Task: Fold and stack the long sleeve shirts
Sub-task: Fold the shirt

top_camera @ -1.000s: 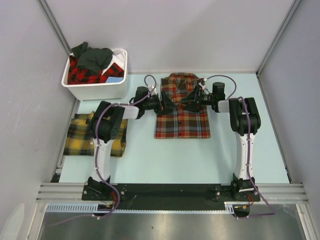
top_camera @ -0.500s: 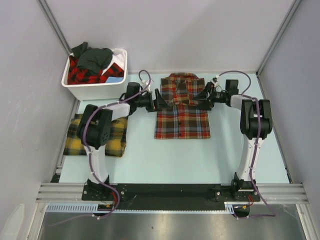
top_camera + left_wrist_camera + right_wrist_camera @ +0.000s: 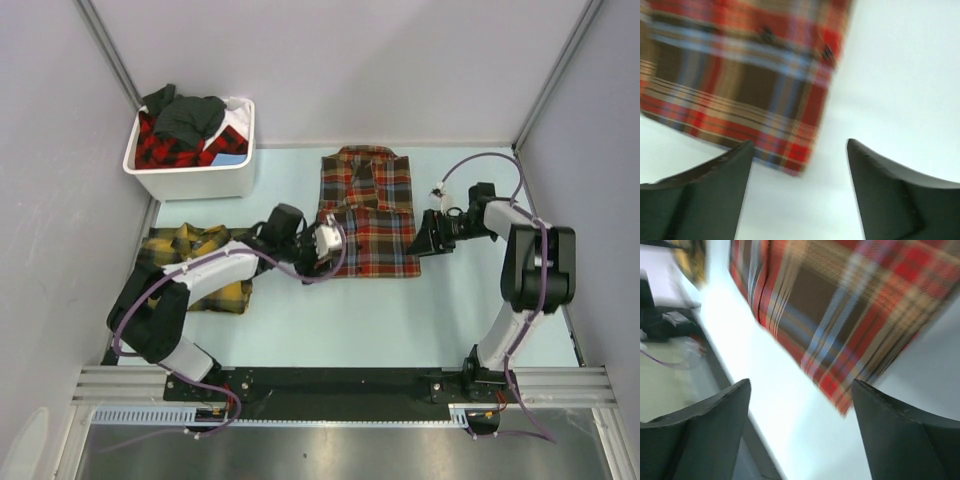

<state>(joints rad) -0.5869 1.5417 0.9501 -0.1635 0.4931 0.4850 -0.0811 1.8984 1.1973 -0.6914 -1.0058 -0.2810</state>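
Observation:
The red-brown plaid shirt with blue lines (image 3: pixel 368 215) lies flat, folded into a rectangle with its collar at the far end, in the middle of the table. My left gripper (image 3: pixel 322 252) is open and empty at the shirt's near left corner, which shows blurred in the left wrist view (image 3: pixel 740 85) just beyond the fingertips. My right gripper (image 3: pixel 420 245) is open and empty at the near right corner, which shows in the right wrist view (image 3: pixel 840 315). A folded yellow-and-dark-green shirt (image 3: pixel 195 265) lies at the left, partly under my left arm.
A white bin (image 3: pixel 190 178) at the far left holds a red-black plaid shirt (image 3: pixel 160 148) and a dark grey shirt (image 3: pixel 188 115). Grey walls close in the table on the left, right and far sides. The black base rail (image 3: pixel 340 385) runs along the near edge.
Both grippers have moved from the middle of the shirt's sides toward me to its near corners. The left arm has swung low across the yellow shirt. The red-brown shirt has stayed in place.

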